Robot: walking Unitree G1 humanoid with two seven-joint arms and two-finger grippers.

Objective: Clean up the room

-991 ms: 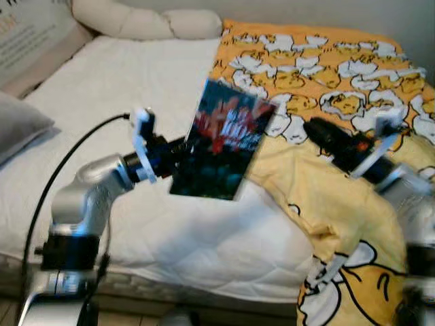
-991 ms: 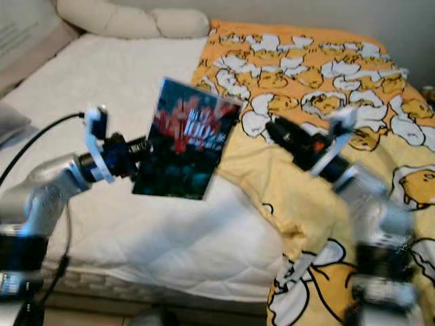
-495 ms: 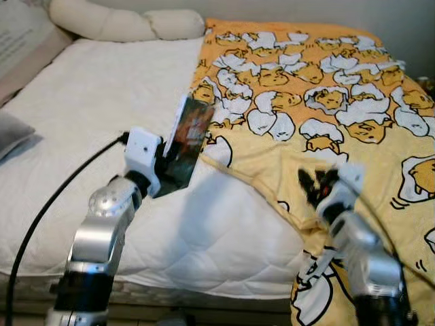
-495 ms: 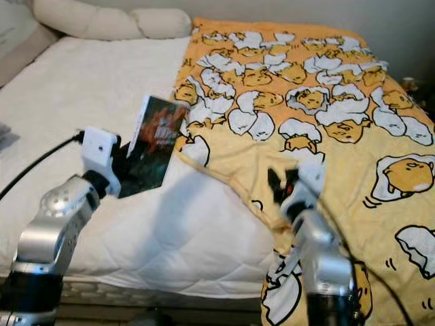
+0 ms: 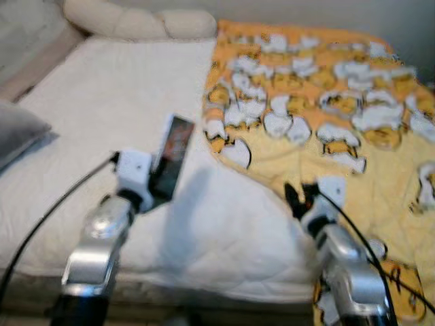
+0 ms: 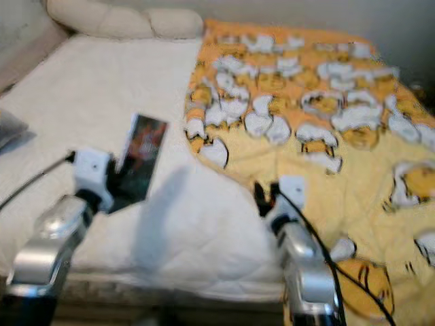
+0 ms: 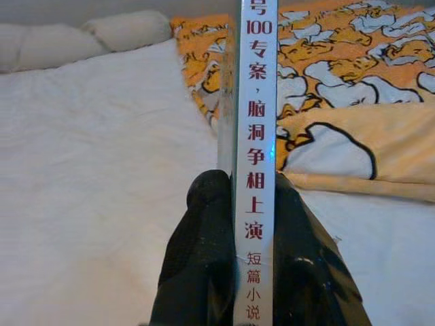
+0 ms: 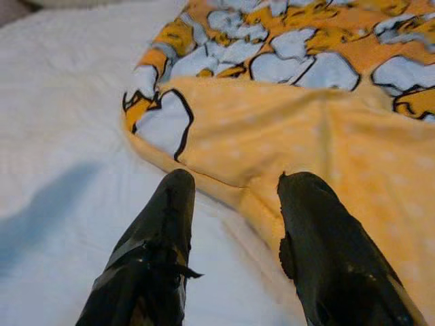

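My left gripper (image 5: 158, 189) is shut on a dark-covered book (image 5: 171, 155), held upright and edge-on above the white mattress (image 5: 102, 102). In the left wrist view the book's white spine (image 7: 255, 136) with red characters stands between the two black fingers (image 7: 204, 231). My right gripper (image 5: 299, 197) is open and low over the bed's front, at the edge of the yellow cartoon-print blanket (image 5: 340, 102). The right wrist view looks along its spread fingers (image 8: 163, 231) at the blanket's folded hem (image 8: 272, 149); nothing is between them.
A cream bolster pillow (image 5: 136, 24) lies along the head of the bed. A grey pillow (image 5: 17, 132) sits at the left edge. The blanket covers the right half of the bed. A black cable (image 5: 54, 210) trails from my left arm.
The book has turned from face-on to edge-on in my left gripper. My right arm has drawn back and down from over the blanket to the bed's front. The head camera has shifted.
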